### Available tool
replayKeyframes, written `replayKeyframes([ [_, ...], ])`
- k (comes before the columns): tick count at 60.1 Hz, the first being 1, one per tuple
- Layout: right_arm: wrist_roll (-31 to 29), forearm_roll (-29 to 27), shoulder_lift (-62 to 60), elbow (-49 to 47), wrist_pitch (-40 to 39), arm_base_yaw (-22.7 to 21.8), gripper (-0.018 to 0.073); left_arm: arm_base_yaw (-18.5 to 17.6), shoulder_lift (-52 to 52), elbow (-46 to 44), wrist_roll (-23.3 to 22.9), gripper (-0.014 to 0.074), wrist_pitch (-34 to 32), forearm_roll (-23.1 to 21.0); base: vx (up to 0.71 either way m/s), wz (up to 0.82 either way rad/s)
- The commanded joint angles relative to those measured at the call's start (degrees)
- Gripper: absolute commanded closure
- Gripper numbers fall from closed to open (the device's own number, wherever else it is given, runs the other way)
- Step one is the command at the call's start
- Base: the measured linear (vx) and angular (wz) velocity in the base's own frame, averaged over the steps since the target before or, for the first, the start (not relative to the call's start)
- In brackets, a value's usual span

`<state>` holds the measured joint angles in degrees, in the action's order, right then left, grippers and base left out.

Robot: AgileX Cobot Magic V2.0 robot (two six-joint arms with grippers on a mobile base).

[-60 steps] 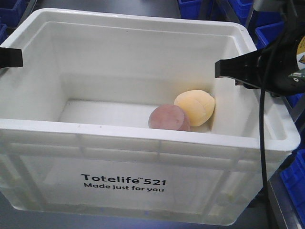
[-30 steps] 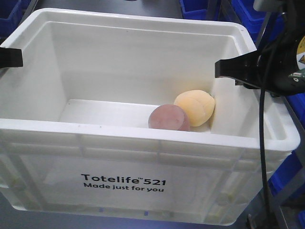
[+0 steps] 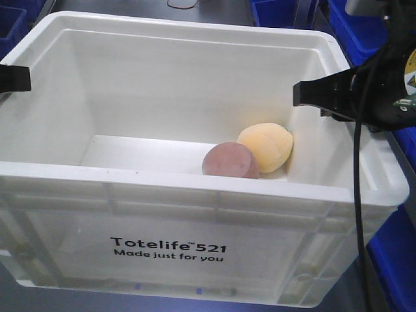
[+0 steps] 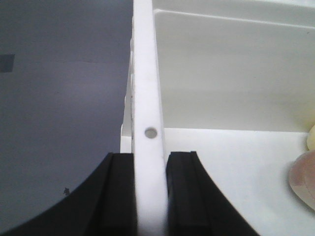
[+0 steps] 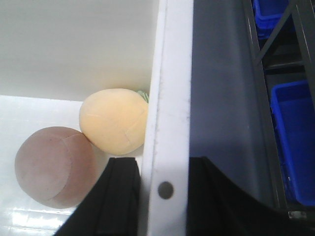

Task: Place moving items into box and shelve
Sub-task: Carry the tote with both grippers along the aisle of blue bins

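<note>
Front view: a large white rectangular plastic crate holds a pale yellow-orange soft ball touching a dull reddish-brown soft ball, by its right wall. Left wrist view: jaws of the left gripper clamp the crate's left wall. Right wrist view: jaws of the right gripper clamp its right wall.
</note>
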<state>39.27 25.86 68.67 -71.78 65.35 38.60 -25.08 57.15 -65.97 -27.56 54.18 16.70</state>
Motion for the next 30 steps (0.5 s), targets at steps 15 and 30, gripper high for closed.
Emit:
replayKeyframes([
  [15, -0.4, 7.1, -1.7, -1.9, -2.9, -0.4, 0.0571, 0.0, -1.6, -2.5, 0.2, 0.061, -6.9, 4.1, 0.31, 0.02],
  [30, -0.4, 7.1, -1.7, -1.9, -2.9, -0.4, 0.0571, 0.0, -1.6, -2.5, 0.2, 0.061, -6.9, 4.1, 0.31, 0.0],
])
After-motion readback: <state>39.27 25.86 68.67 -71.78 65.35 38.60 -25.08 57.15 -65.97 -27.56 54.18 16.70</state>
